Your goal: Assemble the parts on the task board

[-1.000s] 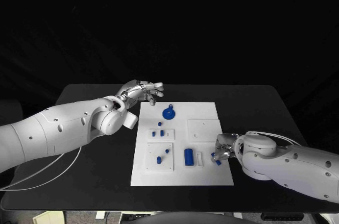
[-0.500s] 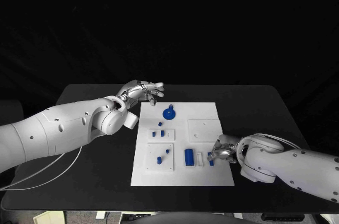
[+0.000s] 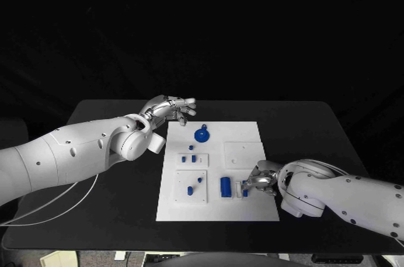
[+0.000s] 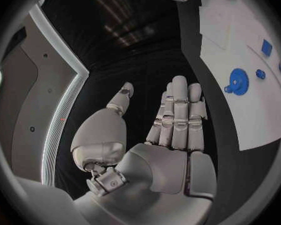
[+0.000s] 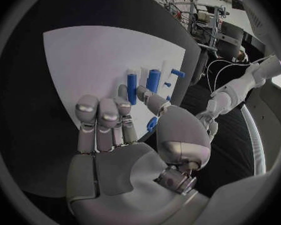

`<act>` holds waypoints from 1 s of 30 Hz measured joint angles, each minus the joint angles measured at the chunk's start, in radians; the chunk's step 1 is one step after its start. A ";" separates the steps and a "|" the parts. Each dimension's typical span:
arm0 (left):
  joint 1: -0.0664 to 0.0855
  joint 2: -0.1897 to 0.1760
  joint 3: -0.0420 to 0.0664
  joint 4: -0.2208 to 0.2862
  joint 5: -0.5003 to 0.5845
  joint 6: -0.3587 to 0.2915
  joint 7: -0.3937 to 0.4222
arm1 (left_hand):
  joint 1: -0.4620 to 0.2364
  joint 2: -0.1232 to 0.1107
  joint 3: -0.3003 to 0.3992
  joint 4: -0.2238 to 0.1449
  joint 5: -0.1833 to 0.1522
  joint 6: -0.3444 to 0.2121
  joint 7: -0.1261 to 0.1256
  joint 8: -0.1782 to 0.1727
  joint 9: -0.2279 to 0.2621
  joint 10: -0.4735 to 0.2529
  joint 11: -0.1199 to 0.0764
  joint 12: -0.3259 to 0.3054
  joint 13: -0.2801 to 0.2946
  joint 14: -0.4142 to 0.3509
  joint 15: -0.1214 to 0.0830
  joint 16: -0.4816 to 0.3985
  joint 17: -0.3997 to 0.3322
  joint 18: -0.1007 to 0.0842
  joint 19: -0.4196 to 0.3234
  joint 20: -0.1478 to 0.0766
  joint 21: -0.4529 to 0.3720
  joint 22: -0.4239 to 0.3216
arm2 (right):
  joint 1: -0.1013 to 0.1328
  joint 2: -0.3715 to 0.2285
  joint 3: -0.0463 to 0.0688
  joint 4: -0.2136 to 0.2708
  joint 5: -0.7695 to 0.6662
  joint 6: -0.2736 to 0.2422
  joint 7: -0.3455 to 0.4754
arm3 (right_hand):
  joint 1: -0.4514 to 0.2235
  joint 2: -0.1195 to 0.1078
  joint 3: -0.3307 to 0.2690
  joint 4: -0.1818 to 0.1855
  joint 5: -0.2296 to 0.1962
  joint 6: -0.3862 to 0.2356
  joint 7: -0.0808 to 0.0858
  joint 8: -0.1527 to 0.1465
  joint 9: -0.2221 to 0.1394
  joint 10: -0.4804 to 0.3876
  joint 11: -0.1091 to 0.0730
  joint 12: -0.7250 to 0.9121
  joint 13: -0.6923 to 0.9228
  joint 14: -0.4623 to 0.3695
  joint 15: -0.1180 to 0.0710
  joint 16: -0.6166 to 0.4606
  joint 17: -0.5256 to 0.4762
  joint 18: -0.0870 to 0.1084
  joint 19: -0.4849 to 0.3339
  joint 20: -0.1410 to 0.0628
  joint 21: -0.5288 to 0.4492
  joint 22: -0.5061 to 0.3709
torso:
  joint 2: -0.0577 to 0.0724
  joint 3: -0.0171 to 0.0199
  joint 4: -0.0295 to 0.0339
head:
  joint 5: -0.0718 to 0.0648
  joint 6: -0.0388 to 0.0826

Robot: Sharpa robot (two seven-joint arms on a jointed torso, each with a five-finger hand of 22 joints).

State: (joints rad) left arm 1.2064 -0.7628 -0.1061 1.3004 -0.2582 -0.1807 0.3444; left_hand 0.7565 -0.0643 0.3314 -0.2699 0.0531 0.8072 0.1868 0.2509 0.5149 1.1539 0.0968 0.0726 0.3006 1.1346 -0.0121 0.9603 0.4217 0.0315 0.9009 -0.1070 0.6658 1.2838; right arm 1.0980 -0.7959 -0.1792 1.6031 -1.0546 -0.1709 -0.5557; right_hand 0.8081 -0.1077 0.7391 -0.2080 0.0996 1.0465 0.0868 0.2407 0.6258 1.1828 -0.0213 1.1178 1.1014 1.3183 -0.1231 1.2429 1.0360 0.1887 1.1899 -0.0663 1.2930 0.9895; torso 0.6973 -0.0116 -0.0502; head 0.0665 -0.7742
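The white task board point(image 3: 253, 139) lies mid-table with several blue parts on it. A blue round part point(image 3: 201, 134) sits near the far edge, and the left wrist view shows this round part point(image 4: 238, 81) too. A blue cylinder point(image 3: 225, 186) lies near the front. My right hand point(image 3: 260, 181) is low over the board's near right side. It pinches a small blue peg point(image 3: 245, 184) just right of the cylinder, and the peg point(image 5: 132, 81) shows at the fingertips beside the cylinder point(image 5: 153, 80). My left hand point(image 3: 173, 108) hovers at the board's far left corner, fingers straight, holding nothing.
Two small blue parts point(image 3: 190, 159) stand in a white block left of centre. Two more blue parts point(image 3: 194, 186) lie on the square block nearer me. A bare square block point(image 3: 242, 152) sits right of centre. Black table point(image 3: 312, 132) surrounds the board.
My right hand has slid left along the board's near side with the small blue peg, closer to the blue cylinder. The left hand has stayed in place.
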 measured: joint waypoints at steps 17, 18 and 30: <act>0.000 0.000 0.000 0.000 0.000 0.003 -0.002 | 0.000 0.000 -0.003 -0.003 0.000 0.000 0.000 0.000 0.000 0.000 0.000 0.000 0.000 0.000 0.000 0.000 0.001 0.000 0.000 0.000 0.000 0.001 | 0.000 0.031 -0.001 -0.010 0.026 0.010 0.000 | -0.014 -0.007 -0.016 0.005 -0.007 0.001 -0.001 0.000 -0.001 0.000 0.000 0.000 0.001 0.000 0.000 0.000 0.000 0.001 0.000 0.000 0.000 0.001 | 0.000 0.0001 0.0002 | 0.002 0.000; 0.000 0.000 0.000 0.000 0.000 0.003 -0.002 | 0.000 0.000 -0.003 -0.003 0.000 0.000 0.000 0.000 0.000 0.000 0.000 0.000 0.000 0.000 0.000 0.000 0.001 0.000 0.000 0.000 0.000 0.001 | 0.000 0.031 -0.001 -0.010 0.027 0.010 0.000 | -0.014 -0.007 -0.016 0.005 -0.007 0.001 -0.001 0.000 -0.001 0.000 0.000 0.000 0.001 0.000 0.000 0.000 0.000 0.001 0.000 0.000 0.000 0.001 | 0.000 0.0002 0.0002 | 0.002 0.000; 0.000 0.000 0.000 0.000 0.000 0.004 -0.003 | 0.000 0.000 -0.003 -0.003 0.000 0.000 0.000 0.000 0.000 -0.001 -0.001 0.000 0.000 0.000 0.000 0.000 0.002 0.000 0.000 0.000 0.000 0.001 | 0.001 0.038 -0.001 -0.026 0.029 0.014 0.001 | -0.014 -0.007 -0.019 0.003 -0.007 0.003 -0.003 0.002 -0.004 0.000 0.000 0.000 0.001 0.002 0.002 0.000 0.000 0.001 0.004 -0.004 0.000 0.002 | 0.000 0.0002 0.0002 | 0.004 0.001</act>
State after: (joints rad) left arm 1.2064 -0.7631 -0.1062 1.3007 -0.2583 -0.1764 0.3412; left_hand 0.7566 -0.0644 0.3286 -0.2727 0.0531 0.8071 0.1868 0.2509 0.5147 1.1529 0.0957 0.0726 0.3007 1.1346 -0.0121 0.9603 0.4232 0.0315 0.9008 -0.1067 0.6658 1.2844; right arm 1.0987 -0.7582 -0.1798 1.5774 -1.0251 -0.1567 -0.5547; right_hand 0.7939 -0.1145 0.7203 -0.2054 0.0930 1.0495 0.0838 0.2431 0.6223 1.1828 -0.0214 1.1178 1.1022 1.3199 -0.1211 1.2429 1.0361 0.1895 1.1939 -0.0699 1.2930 0.9915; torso 0.6976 -0.0114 -0.0500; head 0.0709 -0.7729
